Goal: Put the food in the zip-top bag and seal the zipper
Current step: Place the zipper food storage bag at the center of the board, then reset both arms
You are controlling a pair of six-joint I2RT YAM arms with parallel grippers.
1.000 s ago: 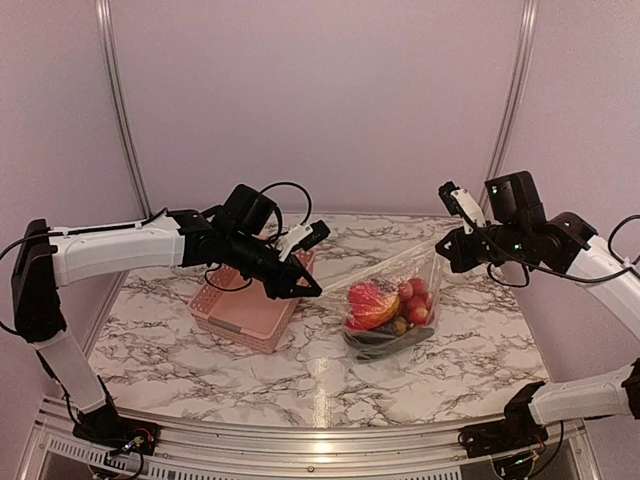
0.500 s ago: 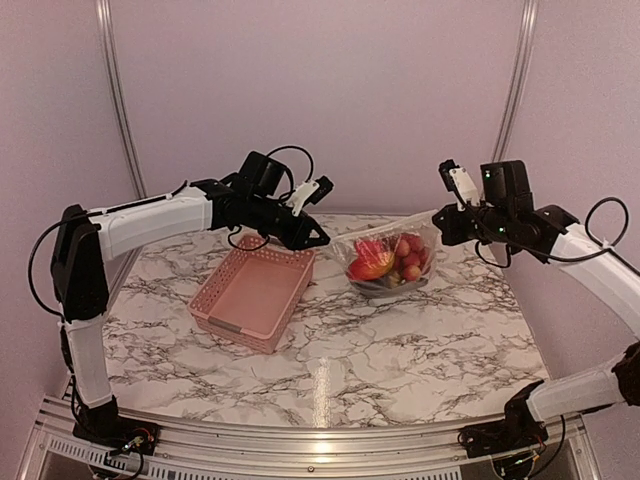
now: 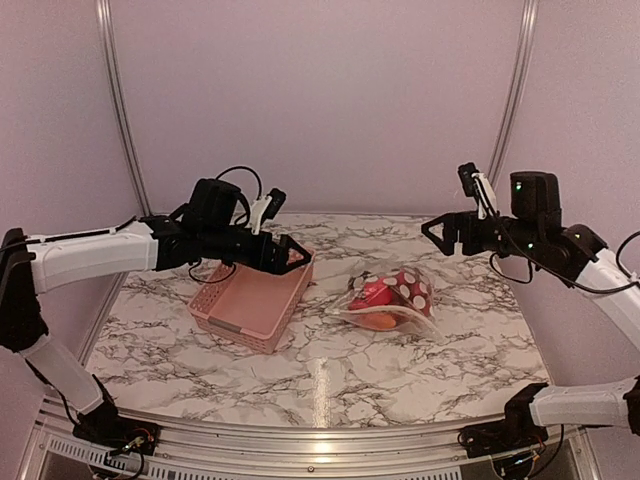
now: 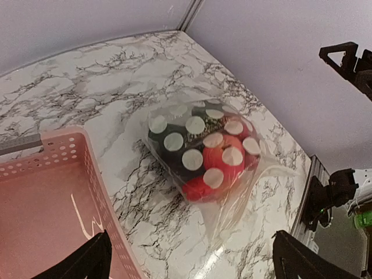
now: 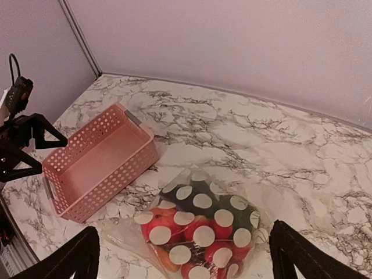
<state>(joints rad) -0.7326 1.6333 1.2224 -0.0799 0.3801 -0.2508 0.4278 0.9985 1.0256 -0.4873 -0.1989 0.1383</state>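
Top external view: the zip-top bag [image 3: 420, 322] is seen lying flat on the tabletop [image 3: 330, 370], just right of the pink basket [image 3: 250, 300]. The food [image 3: 385, 293] is bunched inside it as a red, orange and dark lump behind white dots. The bag is placed between the two sets of jaws and well below both: to the right of the left jaws, which are held over the basket's far corner, and to the left of the right jaws. Its long axis is judged to run roughly across the tabletop, left to right, and the right arm [image 3: 580, 255] is judged slightly nearer than the left arm [image 3: 100, 250]. In both wrist views the jaws are spread wide, with nothing held or touched. The zipper cannot be made out, so it cannot be told whether the mouth is sealed.
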